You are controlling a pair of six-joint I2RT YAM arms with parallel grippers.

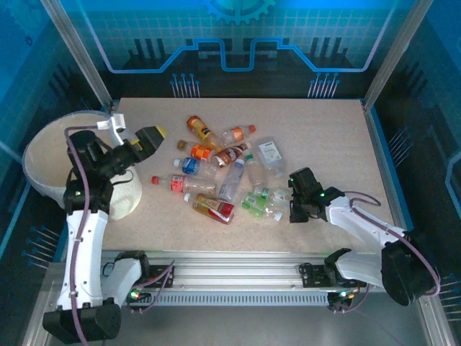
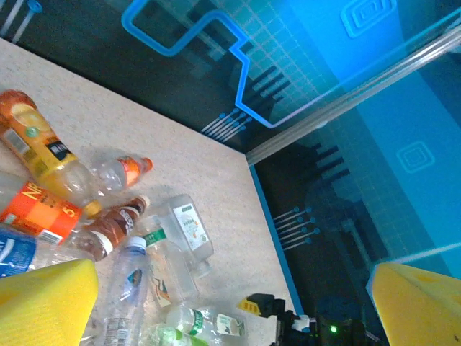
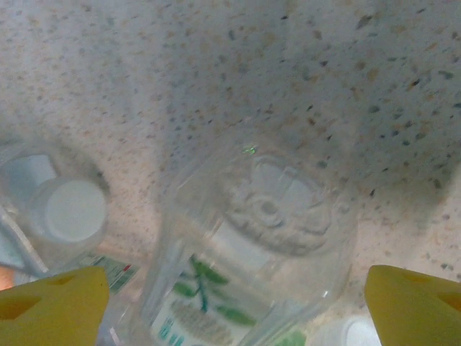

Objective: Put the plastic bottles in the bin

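Note:
Several plastic bottles (image 1: pixel 216 169) lie in a loose heap at mid-table, clear and orange ones mixed. Among them are an orange bottle (image 2: pixel 36 144) and a clear, white-labelled one (image 2: pixel 189 227). The bin (image 1: pixel 36 148), a big cream bucket, stands at the left edge of the table. My left gripper (image 1: pixel 155 137) hangs open above the table between bin and heap, its yellow fingers (image 2: pixel 43 303) wide and bare. My right gripper (image 1: pixel 292 196) is low at the heap's right side and open. A clear green-labelled bottle (image 3: pixel 266 216) lies between its yellow fingers (image 3: pixel 418 303), base toward the camera.
Next to that bottle, on the left, is a white-capped bottle (image 3: pixel 72 209). Metal frame posts (image 1: pixel 392 50) rise at the table's back corners, and a blue strip (image 1: pixel 382 155) runs along the right edge. The arms' mounting rail (image 1: pixel 238 277) lines the near edge.

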